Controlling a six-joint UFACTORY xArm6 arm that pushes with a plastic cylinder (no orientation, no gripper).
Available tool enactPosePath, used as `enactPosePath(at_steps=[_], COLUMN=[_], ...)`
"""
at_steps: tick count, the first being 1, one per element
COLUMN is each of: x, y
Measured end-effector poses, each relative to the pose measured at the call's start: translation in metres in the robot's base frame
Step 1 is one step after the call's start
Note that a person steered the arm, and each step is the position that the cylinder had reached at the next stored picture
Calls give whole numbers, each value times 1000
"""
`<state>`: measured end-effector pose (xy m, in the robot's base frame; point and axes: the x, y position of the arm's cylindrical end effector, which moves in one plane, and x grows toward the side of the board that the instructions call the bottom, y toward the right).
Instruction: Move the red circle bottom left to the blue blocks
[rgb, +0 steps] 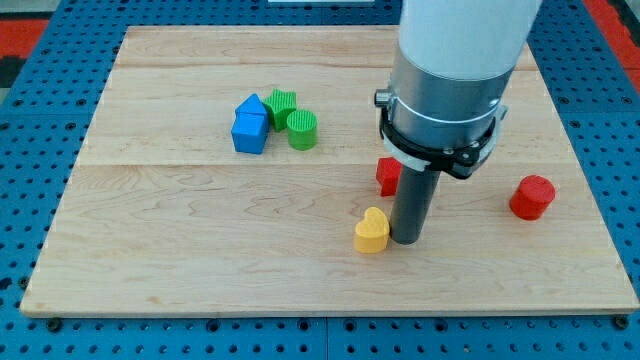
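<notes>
The red circle (531, 197) stands on the wooden board at the view's right. Two blue blocks (250, 124) sit together at the upper middle-left, with a green star (282, 102) touching them on their right and a green cylinder (302, 129) touching the star. My tip (408, 240) rests on the board right of centre, just right of a yellow heart (372, 231) and almost touching it. A second red block (388, 176) sits just above the tip, partly hidden behind the rod. The red circle is well to the right of my tip.
The wooden board (180, 260) lies on a blue pegboard surface. The arm's wide grey body (450, 80) hides the board's upper right part.
</notes>
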<state>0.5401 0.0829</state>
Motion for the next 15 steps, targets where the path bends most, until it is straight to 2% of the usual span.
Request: enactPosePath(at_steps=[1, 2, 3, 4, 5, 6, 7, 8, 10, 11, 12, 14, 15], x=[-1, -11, 12, -19, -51, -46, -46, -28, -34, -59, -70, -82, -97], y=[15, 114, 191, 226, 206, 130, 114, 135, -45, -87, -97, -158, -140])
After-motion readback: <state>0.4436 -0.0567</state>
